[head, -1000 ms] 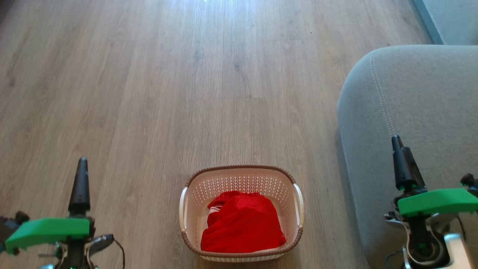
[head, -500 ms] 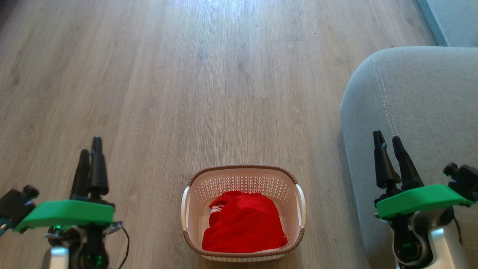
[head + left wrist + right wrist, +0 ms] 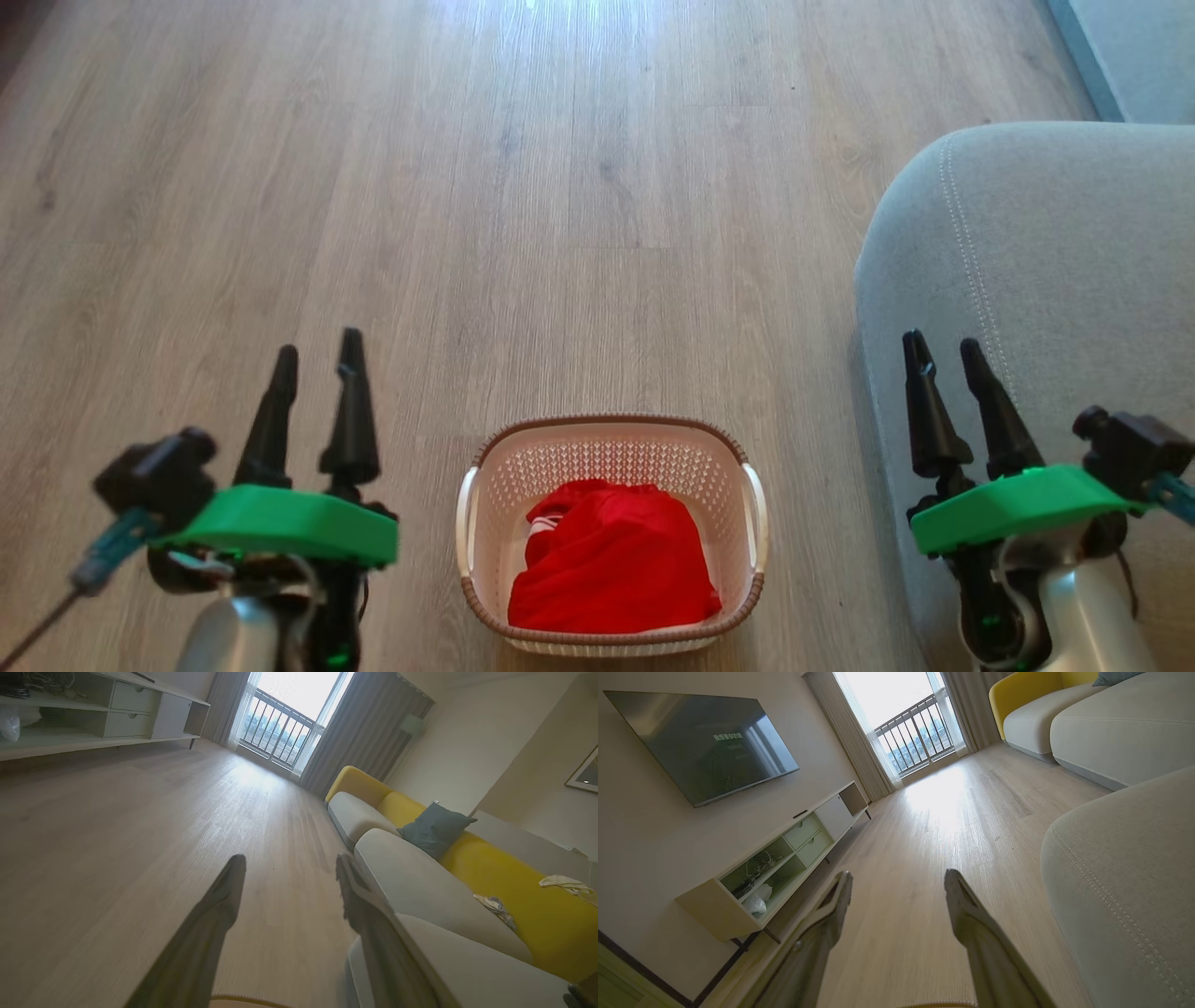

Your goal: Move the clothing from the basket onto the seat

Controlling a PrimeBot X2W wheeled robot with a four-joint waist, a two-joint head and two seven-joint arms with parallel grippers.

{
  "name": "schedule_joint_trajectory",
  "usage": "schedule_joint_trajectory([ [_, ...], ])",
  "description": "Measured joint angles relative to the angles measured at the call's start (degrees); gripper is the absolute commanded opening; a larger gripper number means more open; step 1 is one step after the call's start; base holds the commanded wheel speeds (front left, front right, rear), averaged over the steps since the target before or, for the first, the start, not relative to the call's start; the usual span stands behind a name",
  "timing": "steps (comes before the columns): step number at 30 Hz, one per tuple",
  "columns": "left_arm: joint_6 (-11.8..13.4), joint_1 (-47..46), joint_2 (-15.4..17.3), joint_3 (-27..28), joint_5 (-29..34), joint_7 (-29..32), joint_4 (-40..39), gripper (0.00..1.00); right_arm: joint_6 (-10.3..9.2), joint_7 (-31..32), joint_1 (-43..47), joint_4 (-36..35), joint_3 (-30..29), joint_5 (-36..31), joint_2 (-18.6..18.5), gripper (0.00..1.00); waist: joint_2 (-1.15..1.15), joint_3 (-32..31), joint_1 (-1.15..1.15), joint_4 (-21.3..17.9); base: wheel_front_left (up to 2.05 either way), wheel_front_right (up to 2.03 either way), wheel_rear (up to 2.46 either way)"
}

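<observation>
Your left hand (image 3: 317, 347) and right hand (image 3: 941, 343) hang spread, empty, either side of the basket (image 3: 607, 421) on the floor (image 3: 560, 187). The clothing (image 3: 611, 569) lies heaped inside: likely soft, light and limp, so pinch a raised fold mid-heap.

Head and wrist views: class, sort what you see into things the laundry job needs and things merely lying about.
Job: clothing, basket, seat, left end effector, right end effector.
Lying about: television, cabinet, blue cushion, cloths on yellow sofa.
</observation>
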Motion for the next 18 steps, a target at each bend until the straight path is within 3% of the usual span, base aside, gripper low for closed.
schedule_joint_trajectory([
  [3,1.81,0.01,1.67,-3.14,3.71,-0.51,0.02,1.0,0.0,-0.51,0.01,1.71,0.25,-0.09,-0.01,1.0,0.0,-0.17,0.0,0.1,0.0,0.0,0.0],
  [12,11.39,-0.02,7.57,-14.6,11.13,-1.91,3.45,1.0,0.01,-2.0,0.01,5.04,1.27,-8.17,-0.02,1.0,0.0,-0.59,0.0,0.5,0.0,0.0,0.0],
  [18,14.95,-0.05,9.1,-18.36,12.87,-2.98,5.36,1.0,0.01,-2.96,0.01,9.16,1.24,-9.66,-0.02,1.0,0.0,-0.81,0.0,0.81,0.0,0.0,0.0],
])
